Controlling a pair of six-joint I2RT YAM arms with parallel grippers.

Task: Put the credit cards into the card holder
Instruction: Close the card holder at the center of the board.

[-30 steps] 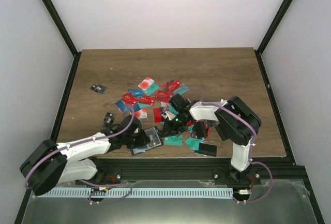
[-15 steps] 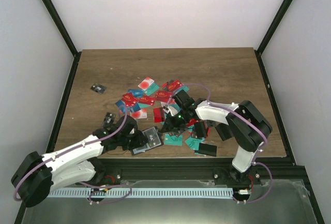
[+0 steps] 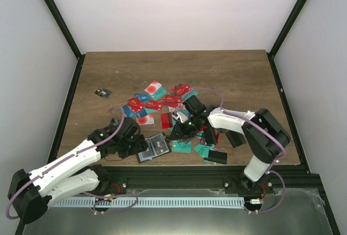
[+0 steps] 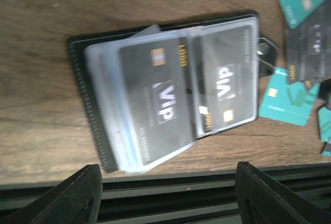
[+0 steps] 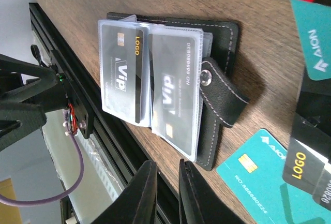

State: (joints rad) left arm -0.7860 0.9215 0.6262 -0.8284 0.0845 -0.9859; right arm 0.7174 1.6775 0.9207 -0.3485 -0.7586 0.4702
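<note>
The card holder (image 3: 153, 147) lies open near the table's front edge. Its clear pockets hold black VIP cards, as the left wrist view (image 4: 170, 89) and right wrist view (image 5: 155, 79) show. Its clasp tab (image 5: 223, 102) points toward the card pile. My left gripper (image 3: 132, 146) is just left of the holder, open wide and empty (image 4: 170, 198). My right gripper (image 3: 181, 130) hovers just right of the holder, its fingers (image 5: 144, 193) almost together with nothing between them. The credit cards (image 3: 162, 103), red, teal and blue, lie scattered behind. A teal card (image 5: 258, 175) lies by the tab.
A plain black card lies at the front right. Small black items sit at the far left (image 3: 102, 92) and left (image 3: 114, 125). The black front rail (image 4: 170, 180) runs right below the holder. A black LOGO card (image 5: 305, 162) overlaps teal cards.
My left gripper has drawn back leftward off the card holder. The right arm's elbow has swung right while its gripper stays by the holder's right side.
</note>
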